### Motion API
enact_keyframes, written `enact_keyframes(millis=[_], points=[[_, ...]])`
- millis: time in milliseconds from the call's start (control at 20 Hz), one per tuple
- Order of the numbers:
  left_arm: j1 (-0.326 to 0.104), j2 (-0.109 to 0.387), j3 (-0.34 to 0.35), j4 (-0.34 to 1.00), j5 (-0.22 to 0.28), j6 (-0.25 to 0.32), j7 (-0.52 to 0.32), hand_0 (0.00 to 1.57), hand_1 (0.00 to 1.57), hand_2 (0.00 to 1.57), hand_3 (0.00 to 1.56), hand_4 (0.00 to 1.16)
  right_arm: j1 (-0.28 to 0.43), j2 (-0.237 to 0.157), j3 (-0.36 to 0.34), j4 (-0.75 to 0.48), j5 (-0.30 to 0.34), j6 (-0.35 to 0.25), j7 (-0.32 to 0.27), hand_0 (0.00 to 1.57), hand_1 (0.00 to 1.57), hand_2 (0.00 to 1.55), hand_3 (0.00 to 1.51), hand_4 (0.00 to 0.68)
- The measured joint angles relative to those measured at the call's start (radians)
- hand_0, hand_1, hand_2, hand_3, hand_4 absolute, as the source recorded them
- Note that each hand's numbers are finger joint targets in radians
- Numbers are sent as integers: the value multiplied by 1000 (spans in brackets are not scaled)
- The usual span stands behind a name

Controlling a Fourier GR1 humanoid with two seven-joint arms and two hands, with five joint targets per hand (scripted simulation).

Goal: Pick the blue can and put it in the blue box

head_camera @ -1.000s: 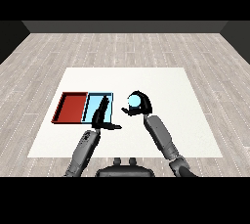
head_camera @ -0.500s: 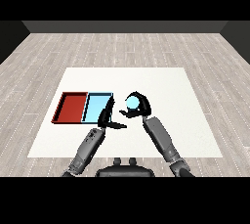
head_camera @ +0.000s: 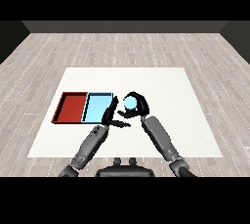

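Since a second ago the right hand [head_camera: 137,106] has carried the blue can [head_camera: 130,102] slightly leftward, just beside the light blue tray [head_camera: 98,107], while the left hand [head_camera: 110,116] has drawn back off that tray to its right edge.

At far left on the white counter [head_camera: 161,86] lies the red tray [head_camera: 72,107], its long side touching the light blue tray next to it. Both trays hold nothing that can be seen.

The left hand rests at the right rim of the light blue tray, its fingers [head_camera: 113,105] straight and pointing away from the robot, the thumb reaching rightward toward the other hand. It holds nothing.

Just right of it, the right hand has its black fingers [head_camera: 139,98] curled round the blue can, which shows as a pale blue disc between fingers and thumb. The can sits near the tray's right rim but outside it; whether it is clear of the counter cannot be told. The two hands are close, the left thumb almost under the right hand.

Grey plank flooring [head_camera: 122,47] surrounds the counter.
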Motion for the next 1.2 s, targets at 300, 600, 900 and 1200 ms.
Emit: enact_keyframes(millis=[300, 600, 900, 1200], points=[[-58, 0, -56, 63, 74, 39, -26, 0, 0, 0, 0, 0, 3, 0, 42, -13, -1, -12, -2, 1396, 1396, 1431, 1395, 654], [-82, 0, -82, 74, 99, 54, -26, 0, 0, 0, 0, 0, -9, -2, 88, 9, -18, -40, -26, 1431, 1431, 1432, 1389, 630], [-80, 0, -98, 80, 107, 55, -38, 0, 0, 0, 0, 0, -31, 0, 121, 22, -32, -50, -17, 1402, 1402, 1438, 1385, 612], [-95, 13, -108, 86, 49, 95, -47, 133, 133, 453, 0, 603, -14, -1, 167, -21, -12, -71, 4, 1401, 1401, 1439, 1390, 609]])
